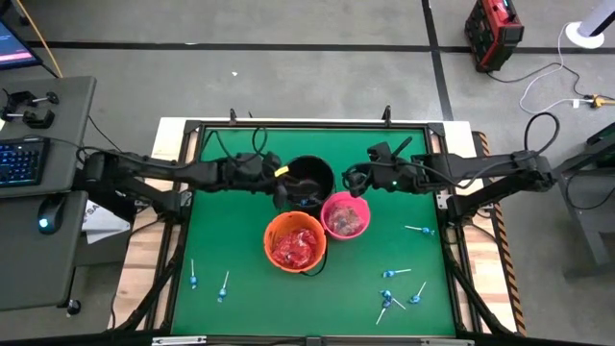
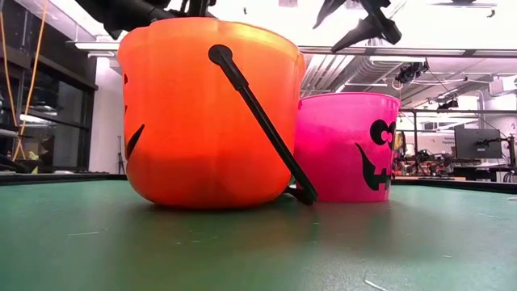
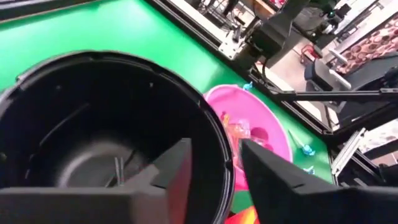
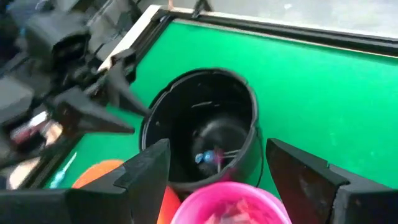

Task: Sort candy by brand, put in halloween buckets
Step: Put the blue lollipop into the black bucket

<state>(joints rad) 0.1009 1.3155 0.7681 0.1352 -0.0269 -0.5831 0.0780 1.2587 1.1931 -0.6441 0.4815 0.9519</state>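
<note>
No text, label or number can be read

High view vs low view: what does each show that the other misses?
Only the high view shows the black bucket at the back, the red candy filling the orange bucket, and loose blue lollipops on the green mat, with the left gripper at the black bucket's rim and the right gripper just beyond the pink bucket. Only the low view shows the jack-o'-lantern faces. Both show the orange and pink buckets side by side.
</note>
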